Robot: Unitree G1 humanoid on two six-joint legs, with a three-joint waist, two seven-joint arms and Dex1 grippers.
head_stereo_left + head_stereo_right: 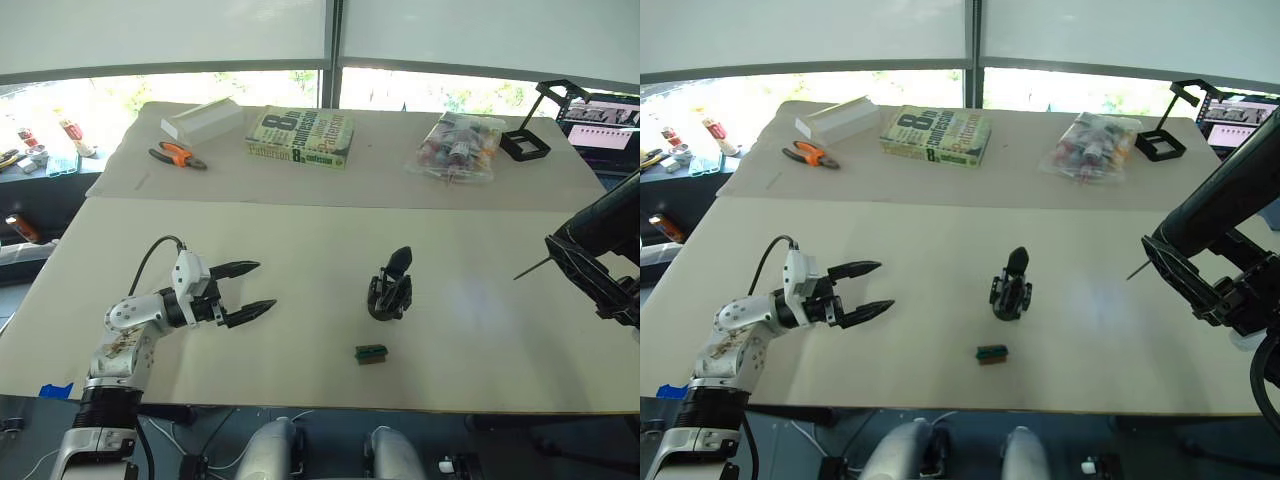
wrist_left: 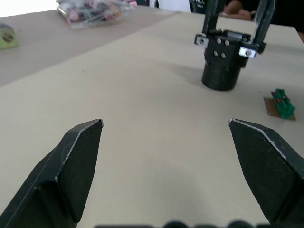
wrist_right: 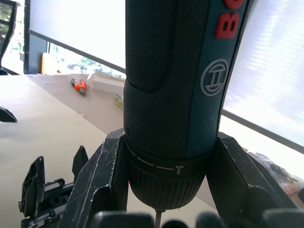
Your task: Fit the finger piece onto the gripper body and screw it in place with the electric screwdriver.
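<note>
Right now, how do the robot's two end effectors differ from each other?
The left end effector is open and holds nothing, while the right end effector is shut on the electric screwdriver. The left one hovers low over the table, pointing toward the gripper body; the right one is held well above the table's right part, its screwdriver bit aimed inward. Both have two black fingers.

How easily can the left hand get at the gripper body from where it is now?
Probably easily. The left hand is open and points across the table toward the gripper body, with only bare table between them. The small green block lies nearer the front edge, off that line.
</note>
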